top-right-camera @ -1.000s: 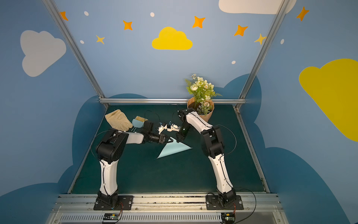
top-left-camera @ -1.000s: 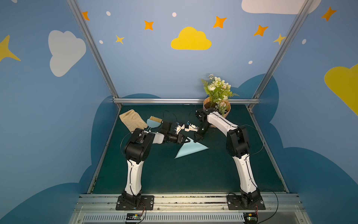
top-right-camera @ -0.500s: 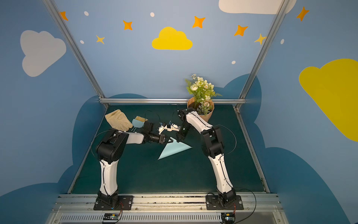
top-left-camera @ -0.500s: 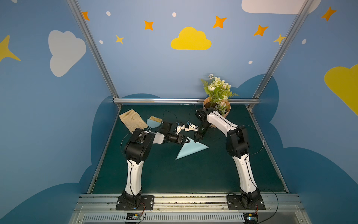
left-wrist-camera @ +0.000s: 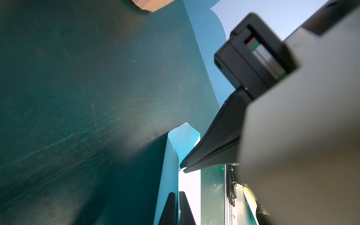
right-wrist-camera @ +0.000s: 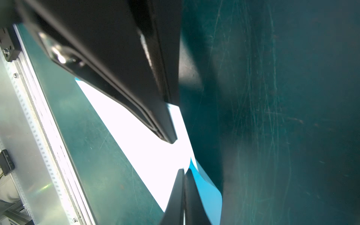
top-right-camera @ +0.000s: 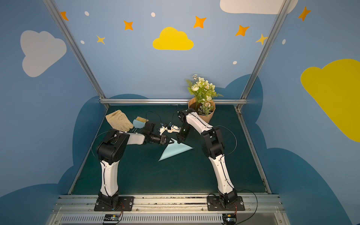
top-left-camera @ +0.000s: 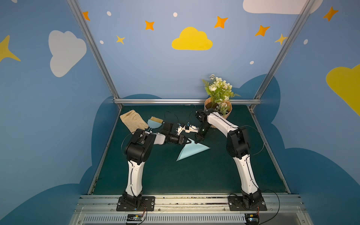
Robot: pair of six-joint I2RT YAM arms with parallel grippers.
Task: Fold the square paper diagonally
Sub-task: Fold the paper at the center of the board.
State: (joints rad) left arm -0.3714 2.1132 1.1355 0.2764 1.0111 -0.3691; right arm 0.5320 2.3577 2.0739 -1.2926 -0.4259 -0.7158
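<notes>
Near the middle of the green tabletop (top-left-camera: 175, 175), the square paper (top-left-camera: 191, 151) lies doubled into a triangle: the diagonal fold looks made, with letting go and perhaps flattening to come. Its long edge runs from the near-left tip out to the right, apex pointing away. Fingers of the left gripper (top-left-camera: 190, 141) and right gripper (top-left-camera: 197, 142), pressed together, apparently pinch that raised apex.

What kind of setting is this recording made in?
Probably a staged robot test booth, not a home: cartoon cloud-and-star walls, an aluminium frame, and two arms bolted to a front rail.
</notes>
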